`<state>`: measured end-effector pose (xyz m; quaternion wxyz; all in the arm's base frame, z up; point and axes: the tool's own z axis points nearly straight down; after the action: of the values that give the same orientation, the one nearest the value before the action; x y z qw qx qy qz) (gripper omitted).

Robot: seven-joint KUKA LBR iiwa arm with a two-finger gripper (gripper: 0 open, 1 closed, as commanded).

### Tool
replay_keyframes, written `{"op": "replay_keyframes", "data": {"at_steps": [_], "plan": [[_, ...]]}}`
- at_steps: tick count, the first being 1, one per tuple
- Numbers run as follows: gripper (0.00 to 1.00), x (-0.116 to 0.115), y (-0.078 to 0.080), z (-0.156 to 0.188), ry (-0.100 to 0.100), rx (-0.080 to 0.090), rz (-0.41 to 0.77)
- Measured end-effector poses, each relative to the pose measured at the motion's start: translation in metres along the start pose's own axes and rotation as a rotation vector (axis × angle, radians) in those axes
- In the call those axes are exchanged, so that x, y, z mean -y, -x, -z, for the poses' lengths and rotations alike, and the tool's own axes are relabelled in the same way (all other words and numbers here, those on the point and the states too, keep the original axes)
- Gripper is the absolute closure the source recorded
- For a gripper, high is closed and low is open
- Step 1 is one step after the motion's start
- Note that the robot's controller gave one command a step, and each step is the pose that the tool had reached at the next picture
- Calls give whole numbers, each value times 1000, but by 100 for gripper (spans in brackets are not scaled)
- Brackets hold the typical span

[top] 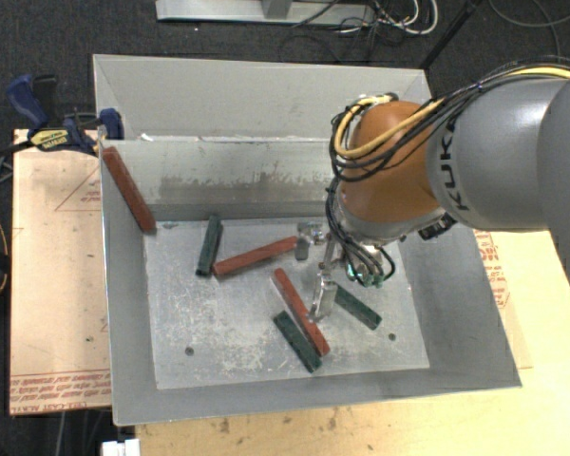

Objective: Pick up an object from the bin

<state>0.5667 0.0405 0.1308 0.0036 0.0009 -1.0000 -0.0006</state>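
Red bar: slanted, near middle of the bin, its near end over a dark green bar.
Bin: grey, scuffed, on light wooden boards.
Left: leaning red bar, upright green bar, red-brown bar.
Right: short green bar.
Gripper: beside the red bar; opening cannot be told.

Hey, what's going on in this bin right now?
A KUKA arm reaches into the grey bin from the right. Its tool is low near the floor's middle, beside a red-brown bar that lies against a dark green bar. A second green bar lies just right of it. No bar looks lifted; other bars lie scattered leftward.
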Motion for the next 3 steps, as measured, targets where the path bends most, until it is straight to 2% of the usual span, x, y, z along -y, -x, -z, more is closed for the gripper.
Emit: {"op": "replay_keyframes", "data": {"at_steps": [1, 2, 3], "plan": [[0, 0, 2, 4, 0, 8, -1], [0, 66, 2, -35, 0, 10, 11], [0, 100, 4, -10, -1, 6, 10]]}}
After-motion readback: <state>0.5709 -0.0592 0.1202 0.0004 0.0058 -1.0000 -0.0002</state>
